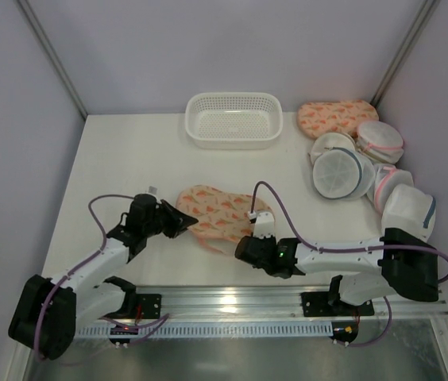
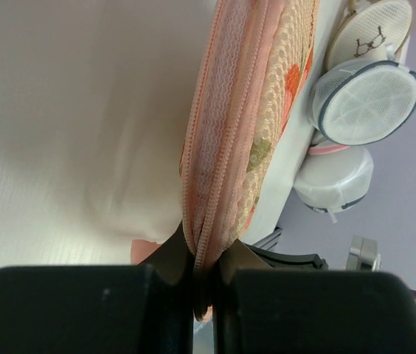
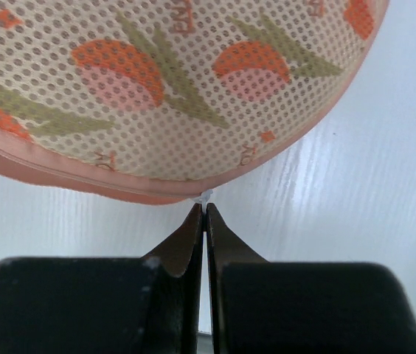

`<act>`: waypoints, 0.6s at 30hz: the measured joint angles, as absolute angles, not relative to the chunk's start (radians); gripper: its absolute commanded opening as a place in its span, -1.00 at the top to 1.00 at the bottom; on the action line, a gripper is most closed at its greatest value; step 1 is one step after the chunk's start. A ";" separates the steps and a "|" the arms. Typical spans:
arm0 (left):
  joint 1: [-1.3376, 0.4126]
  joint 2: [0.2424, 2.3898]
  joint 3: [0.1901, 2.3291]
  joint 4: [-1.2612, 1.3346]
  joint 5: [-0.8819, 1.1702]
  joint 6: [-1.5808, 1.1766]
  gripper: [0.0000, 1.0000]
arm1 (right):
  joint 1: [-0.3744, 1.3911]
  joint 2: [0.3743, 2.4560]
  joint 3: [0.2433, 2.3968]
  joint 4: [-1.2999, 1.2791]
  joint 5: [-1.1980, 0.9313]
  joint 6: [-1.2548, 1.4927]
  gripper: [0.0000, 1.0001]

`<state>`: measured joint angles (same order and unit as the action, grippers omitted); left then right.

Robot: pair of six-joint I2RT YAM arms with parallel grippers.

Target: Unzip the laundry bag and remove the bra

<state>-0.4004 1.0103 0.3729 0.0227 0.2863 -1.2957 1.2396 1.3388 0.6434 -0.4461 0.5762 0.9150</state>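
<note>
A white table (image 1: 129,159) seen from above, with two robot arms reaching in from its near edge. The laundry bag (image 1: 222,213), peanut-shaped and cream-peach with an orange-red print, lies flat near the middle of the table, between the two arms.

The left gripper (image 1: 183,220) is at the bag's left end. In the left wrist view, this gripper (image 2: 199,254) is clamped on the bag's (image 2: 230,133) pink zipper edging, which stands on edge and runs away from the fingers. The zipper looks open along the stretch in view.

The right gripper (image 1: 257,228) sits at the bag's near right edge. In the right wrist view, its fingers (image 3: 205,221) are pressed together, with their tips just under the bag's (image 3: 171,88) pink rim. A white speck (image 3: 206,198) shows at the very tips. It may be part of the zipper, but it is too small to tell.

At the far side of the table stands a white basket (image 1: 233,119). To its right lies a second printed bag (image 1: 337,117). Several round mesh bags (image 1: 339,171) with blue or pink trim are piled along the right side.
</note>
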 measured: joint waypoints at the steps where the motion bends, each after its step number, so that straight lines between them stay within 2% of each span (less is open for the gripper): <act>1: -0.395 1.040 0.393 0.021 0.297 -1.276 1.00 | 1.239 1.333 0.644 -0.460 0.584 0.920 0.93; 6: -0.385 1.226 0.504 0.028 0.338 -1.200 0.95 | 1.239 1.281 0.647 -0.515 0.615 0.929 0.92; 9: -0.384 1.407 0.608 0.063 0.387 -1.142 0.54 | 1.238 1.265 0.647 -0.534 0.624 0.930 0.93; 10: -0.383 1.470 0.647 0.080 0.406 -1.132 0.13 | 1.238 1.263 0.647 -0.540 0.624 0.930 0.92; 13: -0.376 1.682 0.771 0.197 0.472 -1.120 -0.41 | 1.238 1.261 0.647 -0.562 0.622 0.930 0.93; 15: -0.369 1.789 0.821 0.282 0.498 -1.143 -0.53 | 1.237 1.260 0.647 -0.569 0.619 0.929 0.93; 16: -0.367 1.831 0.833 0.319 0.505 -1.152 -0.65 | 1.237 1.259 0.647 -0.572 0.618 0.929 0.92; 18: -0.363 1.868 0.834 0.384 0.539 -1.183 -0.70 | 1.237 1.255 0.647 -0.575 0.617 0.928 0.93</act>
<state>-0.3630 1.8675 0.8337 0.3843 0.5388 -1.1831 1.2373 1.2552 0.6472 -0.5755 0.6170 0.9283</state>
